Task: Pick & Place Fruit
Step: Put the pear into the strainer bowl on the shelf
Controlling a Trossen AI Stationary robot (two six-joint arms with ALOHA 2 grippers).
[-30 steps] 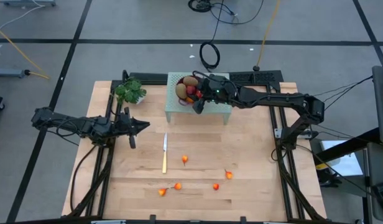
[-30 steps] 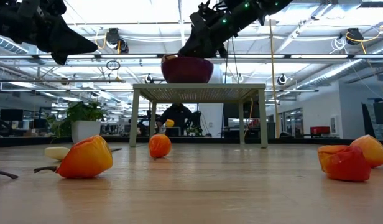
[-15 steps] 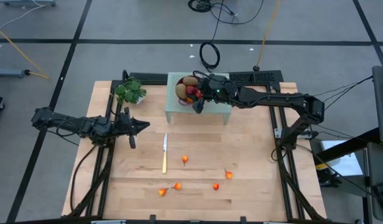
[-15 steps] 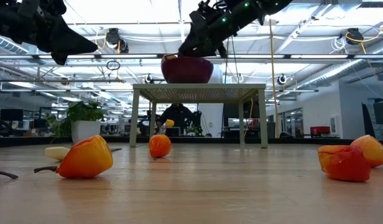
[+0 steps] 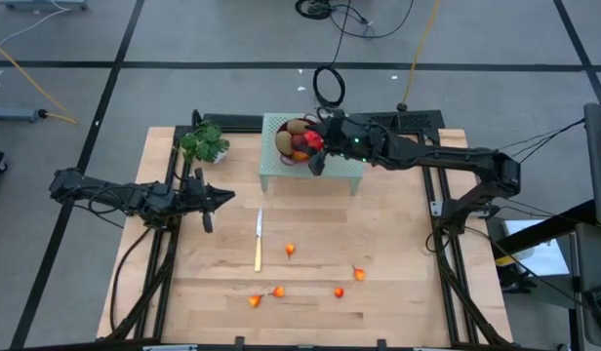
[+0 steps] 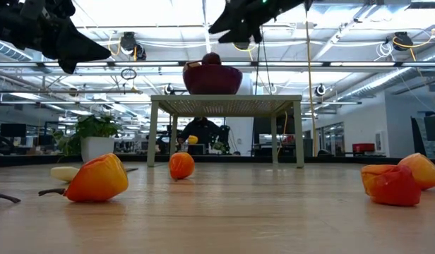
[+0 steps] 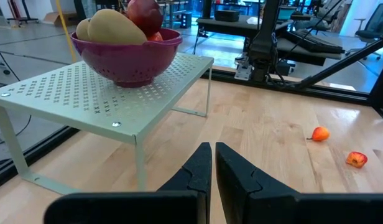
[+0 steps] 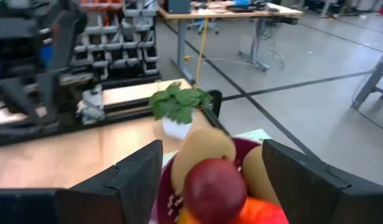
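The right gripper [image 5: 316, 156] has lifted up and away from the bowl [image 5: 293, 148] since a second ago, its fingers [image 8: 138, 171] open and empty above the fruit. On the near part of the surface [image 5: 398, 292] five small orange-red fruits [image 5: 279, 292] lie scattered, beside one yellow-handled knife [image 5: 259, 240]. At the left the left gripper [image 5: 225, 199] hovers with its fingers closed. Farther off, one pale green rack [image 5: 349, 171] carries the bowl, where a dark red ball [image 8: 214, 182] sits on two brown-green ovals [image 8: 204, 149]. One leafy plant [image 5: 205, 142] stands far left.
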